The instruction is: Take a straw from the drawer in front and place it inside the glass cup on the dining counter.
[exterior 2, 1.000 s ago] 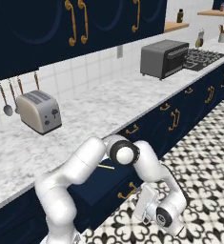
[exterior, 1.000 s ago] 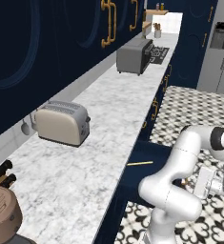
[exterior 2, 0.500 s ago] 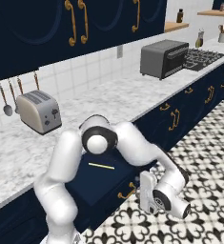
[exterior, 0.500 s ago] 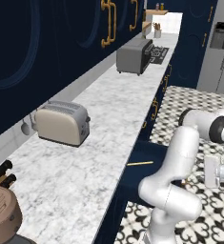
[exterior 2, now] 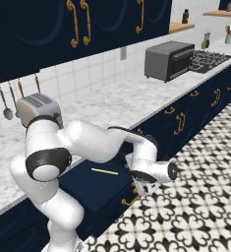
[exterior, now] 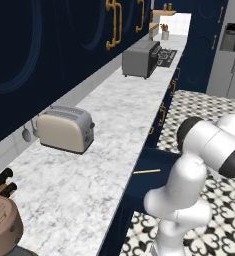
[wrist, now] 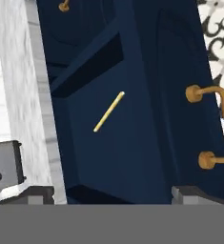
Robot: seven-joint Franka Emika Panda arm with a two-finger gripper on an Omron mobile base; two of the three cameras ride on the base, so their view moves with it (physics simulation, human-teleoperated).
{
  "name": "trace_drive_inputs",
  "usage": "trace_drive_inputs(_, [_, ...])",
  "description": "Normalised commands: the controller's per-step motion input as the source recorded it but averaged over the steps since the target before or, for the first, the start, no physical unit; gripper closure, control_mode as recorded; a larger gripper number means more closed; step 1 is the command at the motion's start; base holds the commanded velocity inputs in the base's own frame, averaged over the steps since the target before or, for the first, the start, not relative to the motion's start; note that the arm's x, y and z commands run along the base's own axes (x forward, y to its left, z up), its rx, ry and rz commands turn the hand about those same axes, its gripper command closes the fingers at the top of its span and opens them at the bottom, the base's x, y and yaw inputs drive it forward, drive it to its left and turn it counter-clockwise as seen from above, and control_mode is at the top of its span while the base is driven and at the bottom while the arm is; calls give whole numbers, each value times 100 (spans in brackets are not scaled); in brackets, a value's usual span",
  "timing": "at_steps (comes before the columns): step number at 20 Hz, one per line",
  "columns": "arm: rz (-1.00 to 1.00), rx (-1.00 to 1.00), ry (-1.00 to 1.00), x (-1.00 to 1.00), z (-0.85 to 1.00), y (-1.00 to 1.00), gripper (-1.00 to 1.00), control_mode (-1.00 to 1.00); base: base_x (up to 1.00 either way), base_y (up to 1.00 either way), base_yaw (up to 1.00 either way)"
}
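Looking across the hand view from left to right, you first meet the marble worktop (wrist: 37, 86) edge, then the floor of the open drawer (wrist: 132, 157) with the straw (wrist: 108, 112) lying flat on it, then the drawer's flat front and its brass handle (wrist: 213, 126) at the far right. Your gripper (wrist: 113, 193) is released — its two dark tips stand wide apart at the bottom of that view, with nothing between them.

What your next move turns on, as I judge it, is this: the straw lies ahead of the gripper and close to centred between the tips, but its long axis runs on a slant in the hand view. You would likely need to roll the hand so the jaws close across that thin stick — not along it — before descending.

In the right base view, the straw (exterior 2: 104, 171) sits alone on the dark drawer floor, left of the gripper (exterior 2: 144, 189), which hangs just beyond the drawer's front near the handle. From the left base view, the straw (exterior: 146, 171) lies crosswise, just right of the worktop's edge.
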Motion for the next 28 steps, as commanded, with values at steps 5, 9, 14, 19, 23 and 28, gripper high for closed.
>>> trace_drive_inputs(5, [10, -19, 34, 83, 3, 60, -100, -100, 0, 0, 0])
trace_drive_inputs(9, [10, -17, 38, 70, -18, 12, -100, -100, 0, 0, 0])
trace_drive_inputs(14, [10, -13, 33, 40, -58, 0, -100, -100, 0, 0, 0])
trace_drive_inputs(19, [9, -11, 25, 15, -59, 0, -100, -100, 0, 0, 0])
trace_drive_inputs(23, [12, -8, 12, -2, -47, -8, -100, -100, 0, 0, 0])
trace_drive_inputs(28, [12, -4, 2, -36, -35, -37, -100, -100, 0, 0, 0])
